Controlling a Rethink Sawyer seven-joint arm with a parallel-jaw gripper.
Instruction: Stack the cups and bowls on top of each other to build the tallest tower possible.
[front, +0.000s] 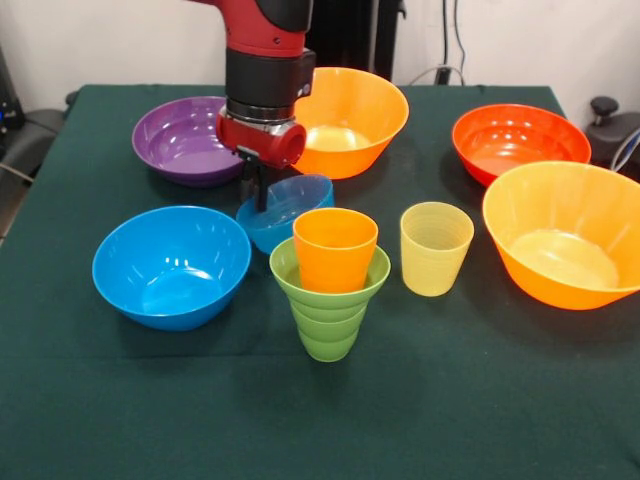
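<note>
Closest to the camera stands the green ribbed plastic cup (329, 320), with the orange ribbed plastic cup (334, 250) sitting inside it (a very short tower so far). Right behind them the gripper (260, 190) reaches into the small see-through blue plastic bowl (290, 215), pinching its rim. Beside the gripper sits the purple shiny bowl (180, 140), and behind it a big orange bowl (350, 120). In front of the gripper rests the medium blue bowl (170, 265). Farther off stands the pale yellow ribbed cup (435, 248).
</note>
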